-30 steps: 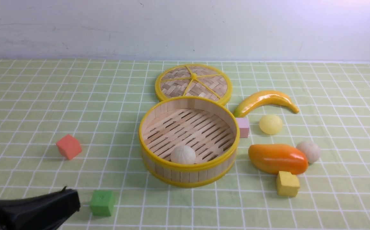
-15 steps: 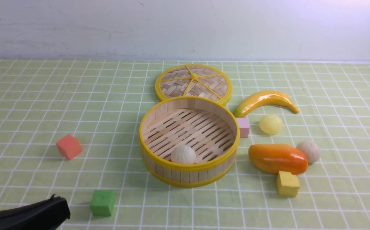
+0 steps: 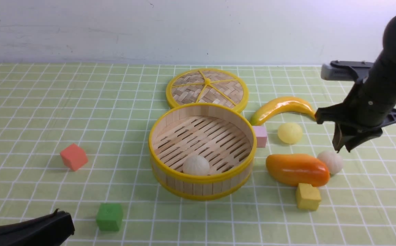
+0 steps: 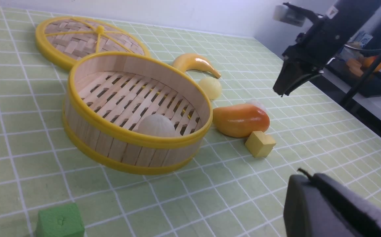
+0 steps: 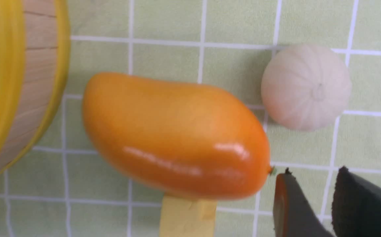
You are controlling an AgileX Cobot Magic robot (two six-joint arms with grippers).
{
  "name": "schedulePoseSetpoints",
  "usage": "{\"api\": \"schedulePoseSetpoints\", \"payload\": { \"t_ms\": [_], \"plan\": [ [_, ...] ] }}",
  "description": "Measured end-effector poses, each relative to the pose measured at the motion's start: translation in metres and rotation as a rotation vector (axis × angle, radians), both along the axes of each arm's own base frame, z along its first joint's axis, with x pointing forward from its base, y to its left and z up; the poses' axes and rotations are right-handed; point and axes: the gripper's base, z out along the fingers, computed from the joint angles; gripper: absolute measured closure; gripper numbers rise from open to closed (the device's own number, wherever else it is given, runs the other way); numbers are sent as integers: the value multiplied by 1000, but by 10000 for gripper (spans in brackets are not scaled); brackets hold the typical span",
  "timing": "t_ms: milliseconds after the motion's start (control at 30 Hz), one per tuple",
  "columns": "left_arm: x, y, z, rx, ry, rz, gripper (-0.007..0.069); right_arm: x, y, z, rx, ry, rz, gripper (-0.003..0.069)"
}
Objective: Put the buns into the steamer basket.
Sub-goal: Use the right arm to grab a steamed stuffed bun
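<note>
The left gripper (image 3: 63,217), at the near left corner of the tabletop (image 3: 40,136), is closed, with nothing in it. Toward the left edge sits a red block (image 3: 74,157), and a green block (image 3: 109,217) lies by the near edge. The steamer basket (image 3: 203,186) stands around the tabletop's middle, an off-white bun (image 3: 196,165) on its slats at the near side; the woven lid (image 3: 207,87) lies just behind it, toward the far edge. Just right of the basket is a pink block (image 3: 260,136), then the banana (image 3: 283,106), nearer the far edge, and a pale yellow bun (image 3: 290,133). Closer to the near edge come the mango (image 3: 297,169) and a yellow block (image 3: 308,196). Beside the mango, toward the right edge, lies a pleated off-white bun (image 3: 331,162). Above the tabletop near it, the right gripper (image 3: 342,148) points down, empty, its fingers narrowly parted.
</note>
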Motion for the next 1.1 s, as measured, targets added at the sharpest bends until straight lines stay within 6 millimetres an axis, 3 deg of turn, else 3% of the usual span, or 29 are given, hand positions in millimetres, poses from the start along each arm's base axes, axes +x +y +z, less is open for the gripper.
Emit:
{"api": "schedulePoseSetpoints", "payload": {
  "t_ms": [233,933,1100],
  "plan": [
    [-1,-1,-2,12,12,-11,638,29,-9,-35,1,74,-32,419],
    [-1,-1,-2,14,13,-12,638,39,-14,-48,-5,44,-57,420],
    [-1,-1,-2,14,13,-12,637,40,-15,-55,-12,62,-54,479]
  ]
}}
